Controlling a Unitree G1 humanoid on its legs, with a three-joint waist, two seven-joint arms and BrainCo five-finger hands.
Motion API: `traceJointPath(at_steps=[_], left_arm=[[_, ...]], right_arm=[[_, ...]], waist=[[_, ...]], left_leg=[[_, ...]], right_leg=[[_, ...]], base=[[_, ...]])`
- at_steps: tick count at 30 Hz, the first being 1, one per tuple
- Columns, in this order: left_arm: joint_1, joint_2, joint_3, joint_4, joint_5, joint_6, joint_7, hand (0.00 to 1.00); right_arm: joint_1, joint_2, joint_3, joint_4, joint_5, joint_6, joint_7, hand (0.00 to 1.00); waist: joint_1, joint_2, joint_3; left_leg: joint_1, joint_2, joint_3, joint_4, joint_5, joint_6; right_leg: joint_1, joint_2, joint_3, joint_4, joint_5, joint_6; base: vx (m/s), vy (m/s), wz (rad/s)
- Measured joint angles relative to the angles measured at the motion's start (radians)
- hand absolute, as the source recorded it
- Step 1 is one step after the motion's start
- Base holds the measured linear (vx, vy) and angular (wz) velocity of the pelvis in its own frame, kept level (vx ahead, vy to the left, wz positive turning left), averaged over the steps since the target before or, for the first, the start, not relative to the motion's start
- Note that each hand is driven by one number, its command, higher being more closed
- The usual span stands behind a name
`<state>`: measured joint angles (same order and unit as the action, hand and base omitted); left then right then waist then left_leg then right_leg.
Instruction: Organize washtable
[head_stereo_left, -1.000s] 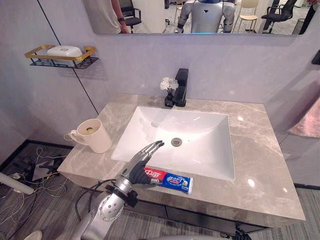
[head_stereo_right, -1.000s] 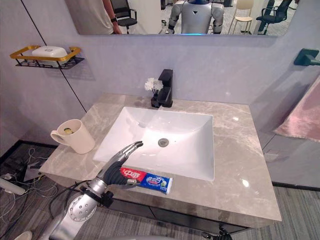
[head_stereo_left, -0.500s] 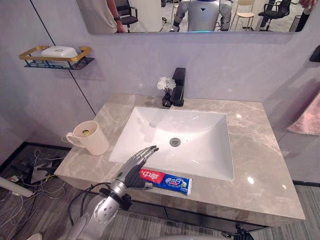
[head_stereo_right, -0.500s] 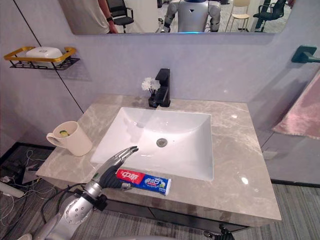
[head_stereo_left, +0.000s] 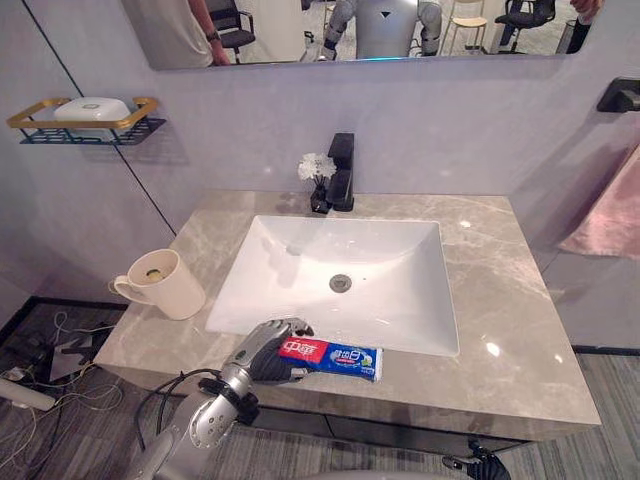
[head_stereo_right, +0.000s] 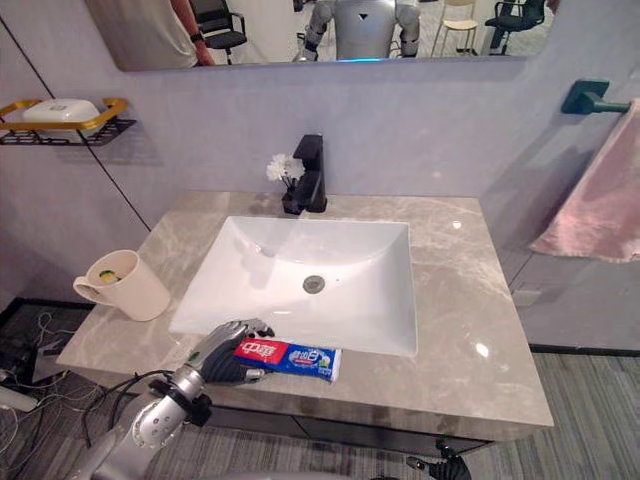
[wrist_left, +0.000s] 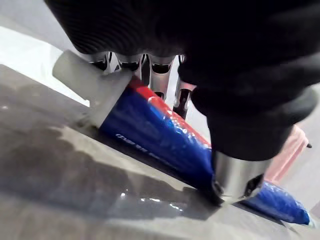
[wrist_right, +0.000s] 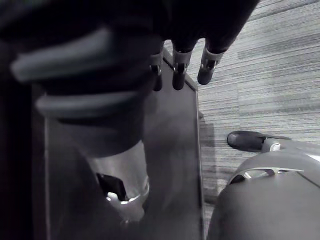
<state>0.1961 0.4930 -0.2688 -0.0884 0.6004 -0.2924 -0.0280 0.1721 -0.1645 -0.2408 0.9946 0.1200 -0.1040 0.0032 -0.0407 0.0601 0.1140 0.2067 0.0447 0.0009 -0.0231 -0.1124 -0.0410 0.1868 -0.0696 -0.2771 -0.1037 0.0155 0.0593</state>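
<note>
While a mug (head_stereo_left: 165, 284) stands on the counter (head_stereo_left: 520, 330) left of the sink (head_stereo_left: 300, 250), the left hand (head_stereo_left: 268, 350), before the sink's front rim, is clamped round the toothpaste tube (head_stereo_left: 340, 357) lying flat there. Seen from above, the fingers hide the tube's cap end. The right hand (wrist_right: 125, 60) hangs loose-fingered over floor; it is below and to the right of the sink.

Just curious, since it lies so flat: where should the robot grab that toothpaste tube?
Across its body, from above and the front edge. The toothpaste tube lies flat along the counter, so fingers reach over its far side, thumb on the near side, as the left hand is curled now.
</note>
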Motion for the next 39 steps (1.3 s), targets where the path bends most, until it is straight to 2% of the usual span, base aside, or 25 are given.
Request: traceJointPath(at_steps=[12,14,18,24,32,39], left_arm=[[0.001,-0.003,0.010,-0.001,-0.012,0.010,-0.009,1.00],[0.007,-0.033,0.025,-0.001,-0.019,0.022,0.005,1.00],[0.011,-0.082,0.041,-0.001,-0.019,0.048,0.015,1.00],[0.010,-0.125,0.046,-0.001,-0.022,0.066,0.030,1.00],[0.013,-0.163,0.046,-0.001,-0.089,0.089,0.051,1.00],[0.013,-0.208,0.050,-0.002,-0.121,0.090,0.079,1.00]], right_arm=[[-0.014,0.021,-0.146,0.000,0.169,-0.002,-0.007,0.00],[-0.011,0.032,-0.199,0.000,0.229,-0.003,-0.022,0.00],[0.008,0.042,-0.282,0.000,0.280,-0.004,-0.027,0.00],[0.013,0.057,-0.347,0.000,0.287,-0.004,-0.047,0.00],[0.011,0.084,-0.348,-0.044,0.260,-0.002,-0.049,0.00],[0.025,0.113,-0.348,-0.215,0.259,-0.006,-0.077,0.00]], waist=[[-0.004,0.000,0.011],[-0.003,0.005,0.012],[-0.008,0.008,0.010],[-0.014,0.014,0.008],[-0.026,0.014,0.007],[-0.027,0.012,0.005]], left_leg=[[0.013,0.007,0.039,-0.006,-0.005,-0.005],[0.009,0.011,0.056,-0.006,-0.006,-0.006],[0.013,0.018,0.069,-0.006,-0.008,-0.010],[0.018,0.026,0.090,-0.006,-0.009,-0.012],[0.014,0.027,0.101,-0.004,-0.010,-0.012],[0.014,0.028,0.112,-0.005,-0.010,-0.012]], right_leg=[[-0.010,0.009,0.038,-0.001,0.004,-0.002],[-0.020,0.014,0.055,-0.001,0.009,-0.005],[-0.025,0.020,0.066,-0.001,0.011,-0.007],[-0.036,0.031,0.092,0.000,0.018,-0.013],[-0.036,0.032,0.098,-0.001,0.020,-0.015],[-0.048,0.033,0.111,0.003,0.023,-0.014]], base=[[-0.02,0.007,-0.10],[-0.03,-0.003,-0.21],[-0.01,-0.009,-0.11],[-0.02,-0.010,-0.13],[-0.04,-0.004,-0.02],[0.00,0.004,-0.04]])
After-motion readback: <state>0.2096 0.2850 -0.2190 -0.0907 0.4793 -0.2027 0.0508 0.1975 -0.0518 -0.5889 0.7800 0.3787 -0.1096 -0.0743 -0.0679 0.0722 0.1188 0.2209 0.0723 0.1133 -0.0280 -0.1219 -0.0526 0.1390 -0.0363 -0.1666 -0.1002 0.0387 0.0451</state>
